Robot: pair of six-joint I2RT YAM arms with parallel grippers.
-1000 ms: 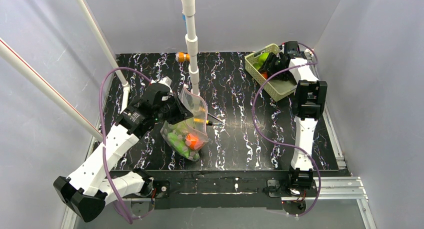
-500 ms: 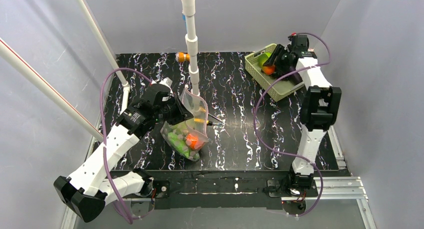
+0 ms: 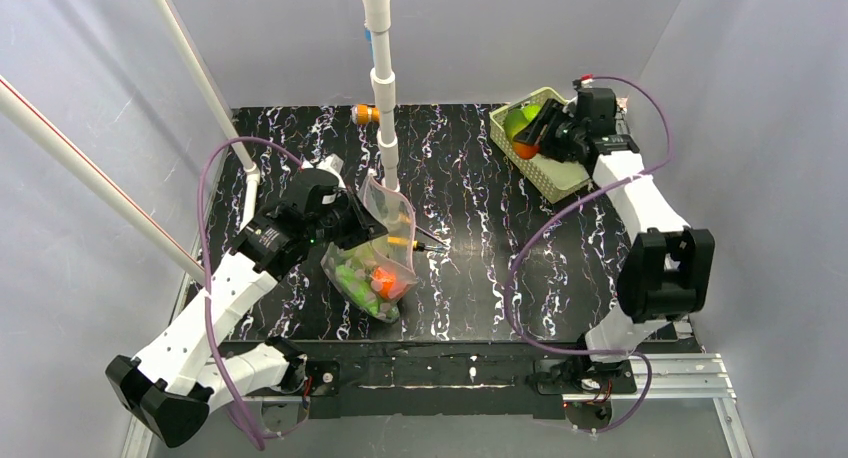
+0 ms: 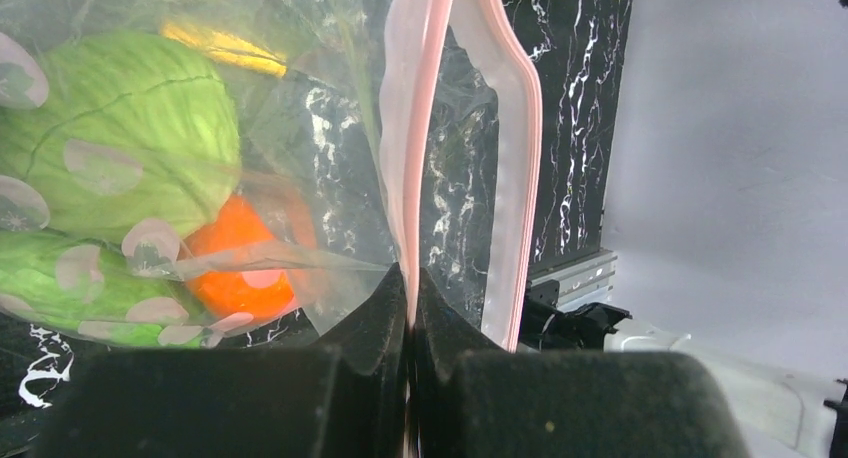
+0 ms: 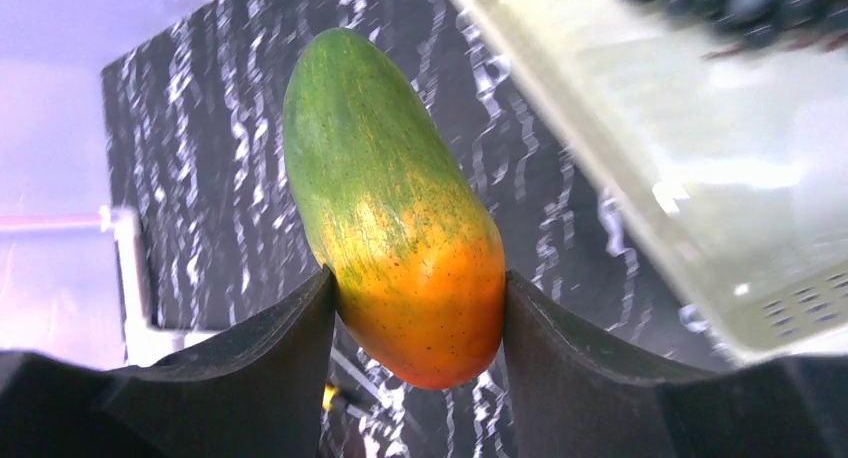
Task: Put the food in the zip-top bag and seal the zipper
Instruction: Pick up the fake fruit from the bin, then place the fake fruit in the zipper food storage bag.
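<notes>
The left gripper (image 3: 352, 218) is clenched on the pink zipper (image 4: 418, 128) of the zip-top bag (image 3: 372, 268), pinching the strip near one end. Above the pinch the two sides of the strip part, so the mouth stands open and points upward. The bag rests on the black marbled table (image 3: 470, 288), left of its middle and nearer the near edge than the far one. Through the dotted plastic show green leafy pieces (image 4: 120, 148) and an orange ball (image 4: 240, 273), lying together at the bottom. A yellow-handled screwdriver (image 3: 408, 243) lies just beside the bag's right side, its tip pointing right. The right gripper (image 5: 415, 298) grasps a green-and-orange mango-shaped fruit (image 5: 390, 178) by its orange end, one finger on each side. It holds the fruit in the air above the left end of the pale green mesh basket (image 3: 565, 183), which stands at the table's far right corner.
</notes>
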